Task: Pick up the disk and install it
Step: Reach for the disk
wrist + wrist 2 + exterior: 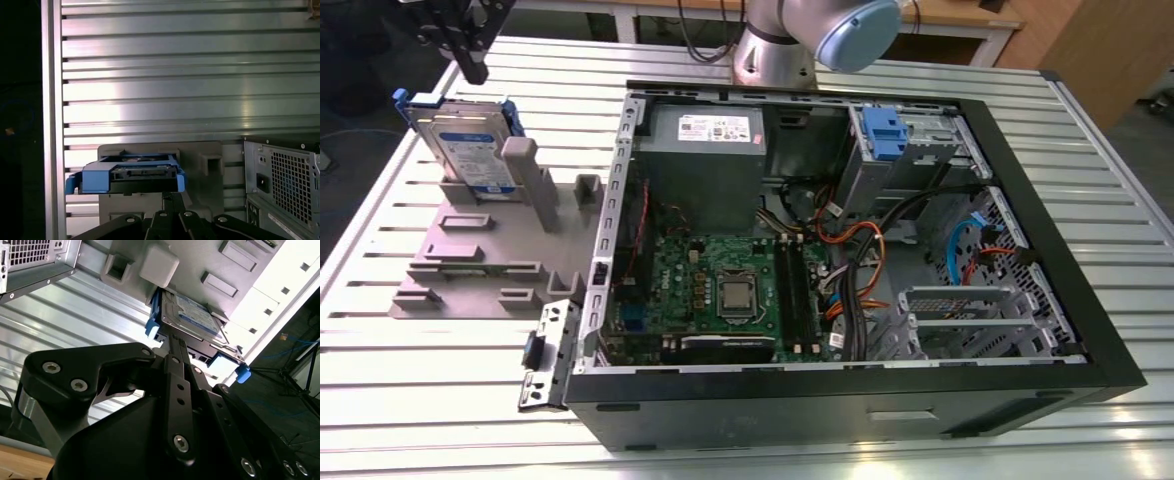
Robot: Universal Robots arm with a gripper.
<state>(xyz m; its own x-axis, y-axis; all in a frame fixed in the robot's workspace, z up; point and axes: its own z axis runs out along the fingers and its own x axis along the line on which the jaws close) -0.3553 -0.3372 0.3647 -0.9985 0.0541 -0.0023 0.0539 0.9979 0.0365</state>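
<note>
My gripper (478, 70), closed and empty, hangs at the disk's (467, 145) twelve o'clock; off-centre, it could clip its top edge.

Your gripper (476, 72) hangs pointing straight down, its fingers (175, 375) drawn together and empty; your arm's grey joint (854, 30) sits well off to its side

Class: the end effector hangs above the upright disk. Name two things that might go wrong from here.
The disk stands on edge in the grey holder; an off-centre grasp by the end effector might tilt or jam it. Loose orange cables lie beside the drive bay in the case and might snag the disk.
</note>
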